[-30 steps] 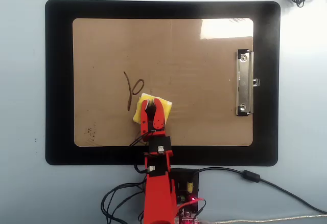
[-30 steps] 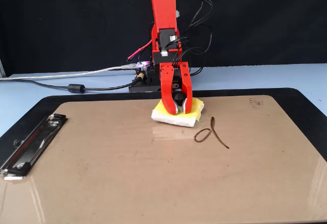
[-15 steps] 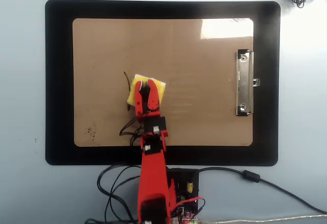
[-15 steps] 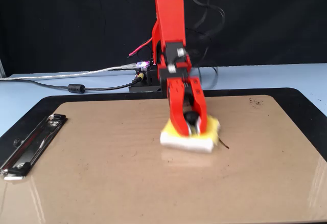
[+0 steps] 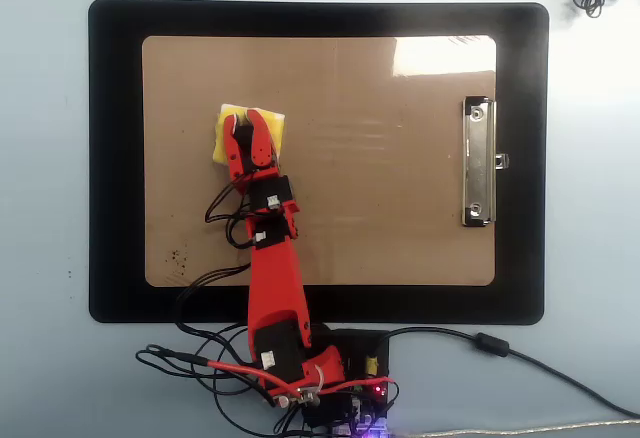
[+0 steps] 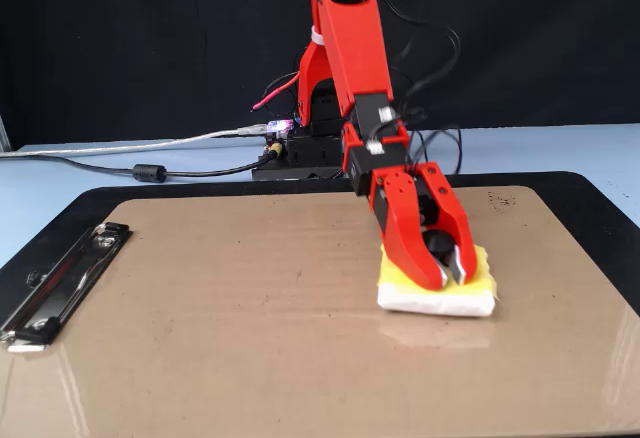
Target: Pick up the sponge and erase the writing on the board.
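Red fingers (image 6: 452,270) clamped on the knob of the sponge (image 6: 478,296), pressing it flat on the board (image 5: 380,218), left-centre in the overhead view.

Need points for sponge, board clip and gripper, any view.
sponge (image 6: 436,301), fixed view, white front side face.
board clip (image 5: 478,163), overhead view, middle of the silver metal bar.
gripper (image 6: 447,264), fixed view, between the red fingers, over the sponge's black knob.
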You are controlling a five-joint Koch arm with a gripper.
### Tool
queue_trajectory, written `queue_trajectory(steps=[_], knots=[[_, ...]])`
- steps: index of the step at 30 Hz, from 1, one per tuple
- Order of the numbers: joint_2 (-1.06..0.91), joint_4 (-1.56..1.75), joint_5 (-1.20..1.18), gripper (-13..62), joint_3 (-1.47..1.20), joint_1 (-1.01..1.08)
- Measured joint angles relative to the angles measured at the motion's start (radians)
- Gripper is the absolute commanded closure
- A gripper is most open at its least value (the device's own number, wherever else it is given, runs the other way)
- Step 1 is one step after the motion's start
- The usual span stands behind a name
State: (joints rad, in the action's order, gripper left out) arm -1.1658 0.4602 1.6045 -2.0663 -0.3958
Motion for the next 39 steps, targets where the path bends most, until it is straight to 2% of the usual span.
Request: queue_trajectory(steps=[3,6,9,11,15,17,20,23,26,28,30,33,35,37,39], knots=[[-0.167,0.008,0.002,57.3,-0.196,-0.005],[-0.454,0.0,0.002,57.3,-0.538,0.002],[-0.563,-0.026,-0.002,57.3,-0.595,0.006],[-0.525,-0.023,0.0,57.3,-0.577,0.011],[-0.199,-0.003,0.002,57.3,-0.193,0.084],[-0.104,-0.002,0.002,57.3,-0.103,0.103],[-0.132,0.003,0.002,57.3,-0.16,0.121],[-0.38,0.006,0.002,57.3,-0.472,0.13],[-0.577,-0.012,0.002,57.3,-0.624,0.135],[-0.56,-0.012,0.002,57.3,-0.615,0.137],[-0.428,-0.011,0.002,57.3,-0.48,0.133],[-0.135,-0.011,0.002,57.3,-0.107,0.138],[-0.003,0.003,0.002,57.4,0.017,0.124],[-0.008,0.008,0.003,57.3,-0.035,0.118],[-0.118,0.011,0.003,57.3,-0.163,0.117]])
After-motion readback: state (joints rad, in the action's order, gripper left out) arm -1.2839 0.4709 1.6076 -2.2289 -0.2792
